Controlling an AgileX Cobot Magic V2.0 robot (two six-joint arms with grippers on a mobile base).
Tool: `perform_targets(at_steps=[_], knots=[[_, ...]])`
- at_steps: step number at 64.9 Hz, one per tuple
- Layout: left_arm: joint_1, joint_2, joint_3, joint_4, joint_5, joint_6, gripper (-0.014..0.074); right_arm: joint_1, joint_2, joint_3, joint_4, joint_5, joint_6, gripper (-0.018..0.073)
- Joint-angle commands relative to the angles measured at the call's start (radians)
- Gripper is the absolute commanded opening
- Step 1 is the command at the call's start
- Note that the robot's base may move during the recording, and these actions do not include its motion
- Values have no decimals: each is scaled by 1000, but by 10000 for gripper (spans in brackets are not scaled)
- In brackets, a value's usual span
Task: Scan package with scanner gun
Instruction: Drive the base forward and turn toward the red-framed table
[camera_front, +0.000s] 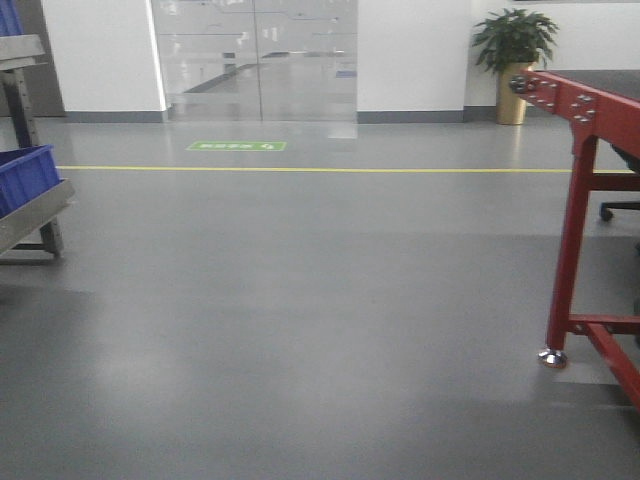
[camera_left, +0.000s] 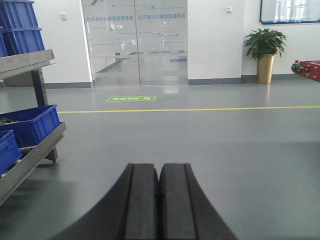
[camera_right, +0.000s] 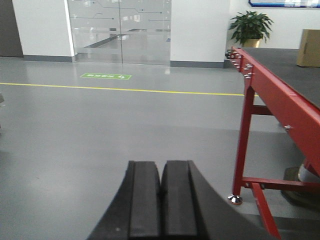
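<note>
The scanner gun is out of view. A plain tan cardboard box (camera_right: 309, 47) stands at the far end of the dark top of a red-framed table (camera_right: 272, 92). No label shows on it from here, and I cannot tell whether it is the package. In the left wrist view my left gripper (camera_left: 159, 167) is shut, its black pads pressed together with nothing between them, out over bare grey floor. My right gripper (camera_right: 161, 164) is likewise shut and empty, just left of the table's red leg (camera_right: 241, 150). Neither gripper shows in the front view.
The red-framed table (camera_front: 580, 110) stands on my right with its foot (camera_front: 552, 358) on the floor. A metal rack with blue bins (camera_left: 31, 126) is on my left. A yellow floor line (camera_front: 300, 169), glass doors (camera_front: 255, 60) and a potted plant (camera_front: 514, 60) lie ahead.
</note>
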Motion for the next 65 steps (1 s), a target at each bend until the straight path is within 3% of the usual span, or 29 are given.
perform_targets(at_steps=[1, 13, 32, 48, 65], knots=[[-1, -3, -4, -5, -17, -4, -111, -18, -3, -1, -3, -20, 0, -151], [-1, -3, -4, -5, -17, -4, -111, -68, -3, -1, -3, -20, 0, -151], [-1, -3, -4, -5, -17, -4, -111, -65, -3, -1, -3, -20, 0, -151], [-1, -3, -4, -5, -17, -4, -111, 5, -3, -1, -3, -20, 0, -151], [-1, -3, -4, -5, -17, -4, -111, 6, -3, -1, -3, -20, 0, -151]])
